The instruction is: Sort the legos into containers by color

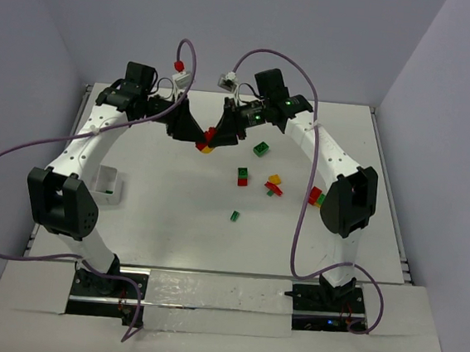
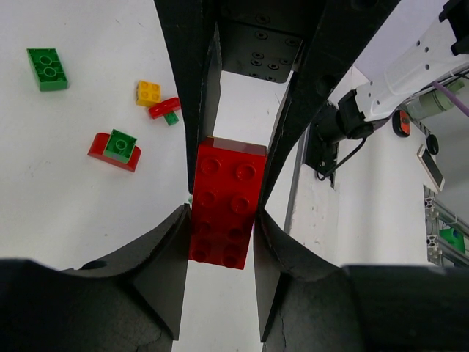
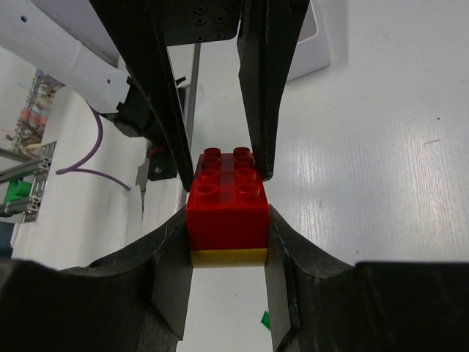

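A red brick stacked on a yellow one (image 1: 206,142) is held above the table's far middle by both grippers. My left gripper (image 1: 197,139) grips it from the left and my right gripper (image 1: 219,134) from the right. In the left wrist view my left gripper (image 2: 223,227) is shut on the red brick (image 2: 226,202), with the other gripper's fingers (image 2: 304,88) on its far end. In the right wrist view my right gripper (image 3: 227,227) is shut on the red brick (image 3: 226,202), with the yellow one (image 3: 227,257) under it.
Loose on the table lie a green brick (image 1: 261,149), a red-green stack (image 1: 242,176), a yellow brick (image 1: 274,180), a red piece (image 1: 274,190), a small green piece (image 1: 235,216) and a red-green-orange cluster (image 1: 315,197) by the right arm. A white container (image 1: 107,186) stands left.
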{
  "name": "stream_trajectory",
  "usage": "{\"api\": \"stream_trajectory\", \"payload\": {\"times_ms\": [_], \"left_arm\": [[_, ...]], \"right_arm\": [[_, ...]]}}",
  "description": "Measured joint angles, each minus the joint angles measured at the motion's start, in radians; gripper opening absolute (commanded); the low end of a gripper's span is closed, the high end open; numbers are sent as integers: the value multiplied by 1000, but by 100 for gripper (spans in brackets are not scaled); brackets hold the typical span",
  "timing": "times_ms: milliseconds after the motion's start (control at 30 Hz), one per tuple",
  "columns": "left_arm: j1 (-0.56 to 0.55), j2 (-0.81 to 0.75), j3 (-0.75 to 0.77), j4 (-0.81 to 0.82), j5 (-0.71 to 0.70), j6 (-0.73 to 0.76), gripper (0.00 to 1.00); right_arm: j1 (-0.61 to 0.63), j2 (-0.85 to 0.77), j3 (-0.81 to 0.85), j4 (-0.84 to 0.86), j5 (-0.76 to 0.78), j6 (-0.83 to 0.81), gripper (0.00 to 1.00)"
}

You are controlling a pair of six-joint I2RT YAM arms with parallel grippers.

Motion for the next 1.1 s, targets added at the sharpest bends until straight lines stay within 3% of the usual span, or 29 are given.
{"api": "stream_trajectory", "payload": {"times_ms": [100,267,500,533,567,633,733,767,1100], "left_arm": [[14,0,-3,12,10,-23,0],[78,-10,-39,78,59,-117,0],[373,-61,-51,90,-56,-130,0],[396,-83,-63,82,-71,-119,3],[410,-111,-81,67,-85,-105,11],[413,-166,-106,22,-96,-72,48],[383,-218,-112,-15,-85,-44,77],[368,-226,-112,-19,-81,-39,82],[112,-121,-62,-52,-82,31,83]], "right_arm": [[-2,0,0,1,0,-19,0],[8,0,8,3,22,-93,0],[-8,0,13,-176,85,-204,0],[-10,0,14,-186,87,-211,0],[-12,1,14,-194,88,-216,0],[-15,4,18,-208,86,-222,0],[-15,23,53,-225,76,-225,0],[-15,33,69,-227,72,-225,0],[-4,61,131,-218,45,-187,0]]}}
